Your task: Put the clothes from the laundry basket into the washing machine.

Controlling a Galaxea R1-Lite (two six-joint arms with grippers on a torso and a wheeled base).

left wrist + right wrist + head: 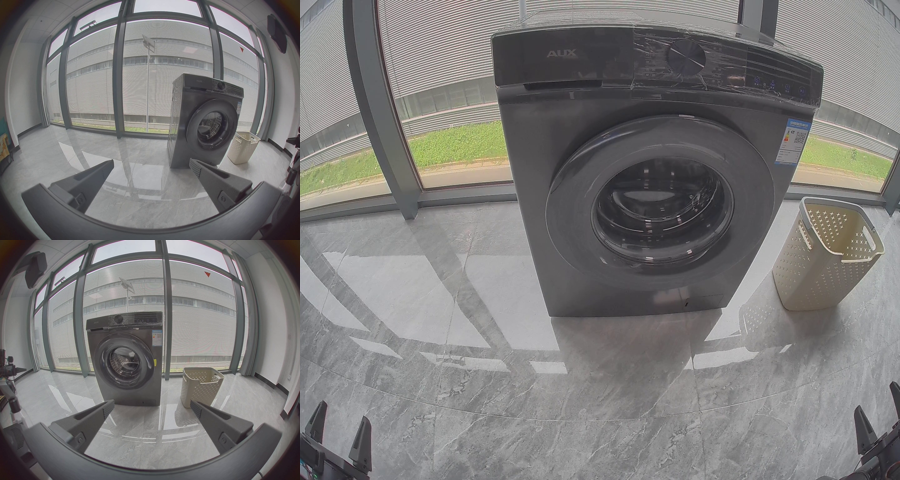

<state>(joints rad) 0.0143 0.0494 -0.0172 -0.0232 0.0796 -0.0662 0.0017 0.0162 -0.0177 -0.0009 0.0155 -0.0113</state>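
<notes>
A dark grey washing machine stands ahead on the floor with its round door shut. To its right sits a cream perforated laundry basket; its inside looks empty from here. My left gripper is low at the near left, open, holding nothing. My right gripper is low at the near right, also open and empty. Both are well short of the machine and the basket.
Glossy grey tiled floor stretches between me and the machine. Tall windows with dark frames run behind it. A white wall closes the room to the right of the basket.
</notes>
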